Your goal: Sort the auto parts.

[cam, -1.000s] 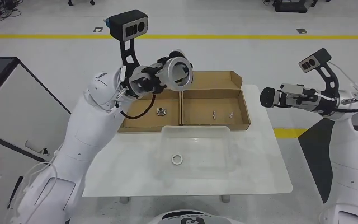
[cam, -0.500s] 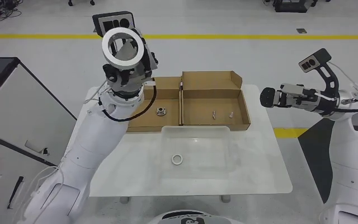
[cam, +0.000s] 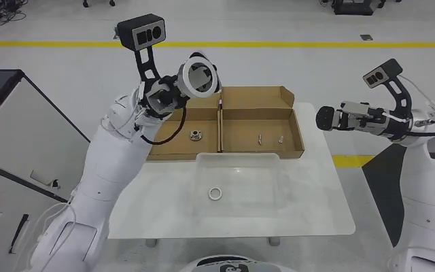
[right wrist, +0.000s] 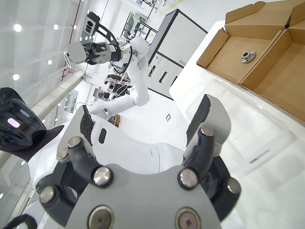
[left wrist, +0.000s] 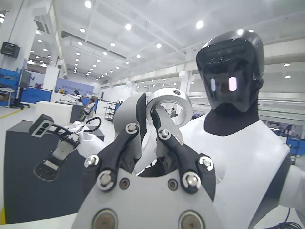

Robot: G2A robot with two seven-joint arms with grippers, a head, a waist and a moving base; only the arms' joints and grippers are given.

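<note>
Right, here's the white worktop (cam: 306, 204). A two-part cardboard box (cam: 258, 95) sits along its far edge, and a clear tub (cam: 238, 158) touches the box's near wall, in the middle and reaching toward the near edge.

Up in the air near the middle of the far edge is the big metal ring (cam: 200, 76). The left jaws are clamped on its rim, one finger inside the hole and one outside, and the ring is well clear of everything below.

Off the right edge, the right jaws hang spread wide with nothing between them.

Down in the box, a flanged fitting (cam: 196, 134) lies in the left compartment, and two little bolts (cam: 260, 140) lie side by side in the right one. Those look sorted to me.

One small white ring (cam: 215, 193) lies in the tub near its left side, apparently waiting its turn.

So I'd call it past halfway: three parts boxed, one in the air with no home yet, one to pick.
</note>
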